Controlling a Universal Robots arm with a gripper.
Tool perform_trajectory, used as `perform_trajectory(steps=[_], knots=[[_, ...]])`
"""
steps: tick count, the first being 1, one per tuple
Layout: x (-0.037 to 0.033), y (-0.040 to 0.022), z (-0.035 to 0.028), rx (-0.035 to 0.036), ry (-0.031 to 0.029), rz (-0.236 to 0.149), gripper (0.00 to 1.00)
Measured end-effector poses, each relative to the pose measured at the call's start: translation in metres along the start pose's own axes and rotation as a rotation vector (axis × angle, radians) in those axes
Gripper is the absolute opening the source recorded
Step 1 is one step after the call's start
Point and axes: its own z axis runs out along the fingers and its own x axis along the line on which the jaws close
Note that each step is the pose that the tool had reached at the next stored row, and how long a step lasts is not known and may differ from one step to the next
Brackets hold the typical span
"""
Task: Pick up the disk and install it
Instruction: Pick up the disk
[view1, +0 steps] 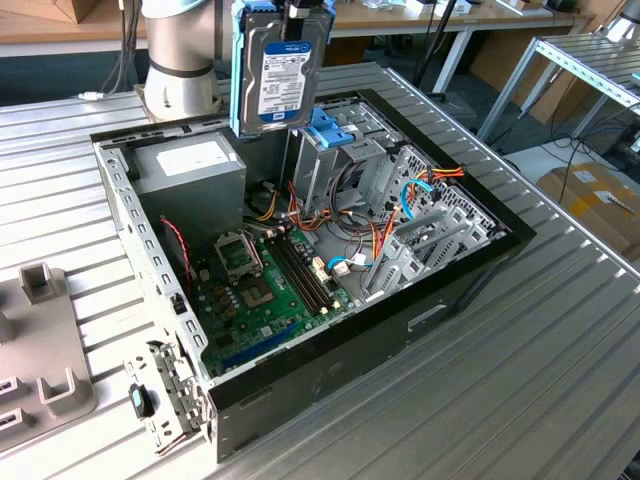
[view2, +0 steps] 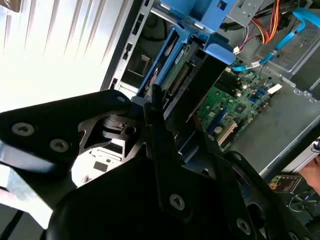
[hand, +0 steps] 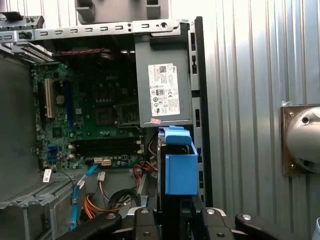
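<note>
A: Which step is in hand now?

B: The carrying step, I think. The tool (hand: 176, 216) is closed on the disk (view1: 283, 70) and holds it upright, on its edge, in the air over the open computer case (view1: 455, 285), near the drive cage (view1: 335, 165).

A: Is it installed?

B: Not yet; it seems to touch nothing inside. In my judgement the next move calls for lining it up with a free bay, clear of the cables (view1: 385, 240).

Silver-grey arm (view1: 180, 45), black linked jaws studded with round silver screws (view2: 176, 201).
</note>
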Motion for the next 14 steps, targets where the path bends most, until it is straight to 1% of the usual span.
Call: perform_trajectory(steps=[3, 4, 5, 7, 8, 9, 11, 12, 14], knots=[[-0.0007, -0.0103, 0.0002, -0.0001, 0.0001, 0.000, 0.35], [-0.0010, -0.0149, 0.0004, 0.0000, -0.0001, 0.000, 0.35], [-0.0014, -0.0224, 0.0006, 0.0000, -0.0002, 0.000, 0.35], [-0.0020, -0.0307, 0.0008, 0.0000, -0.0001, 0.000, 0.35], [-0.0024, -0.0360, 0.0009, 0.0000, -0.0001, 0.000, 0.35], [-0.0026, -0.0397, 0.0009, -0.0001, 0.0000, 0.000, 0.35], [-0.0037, -0.0559, 0.0013, -0.0001, 0.0000, 0.000, 0.35], [-0.0041, -0.0626, 0.0015, -0.0001, -0.0001, 0.000, 0.35], [-0.0052, -0.0785, 0.0018, -0.0001, 0.0000, 0.000, 0.35]])
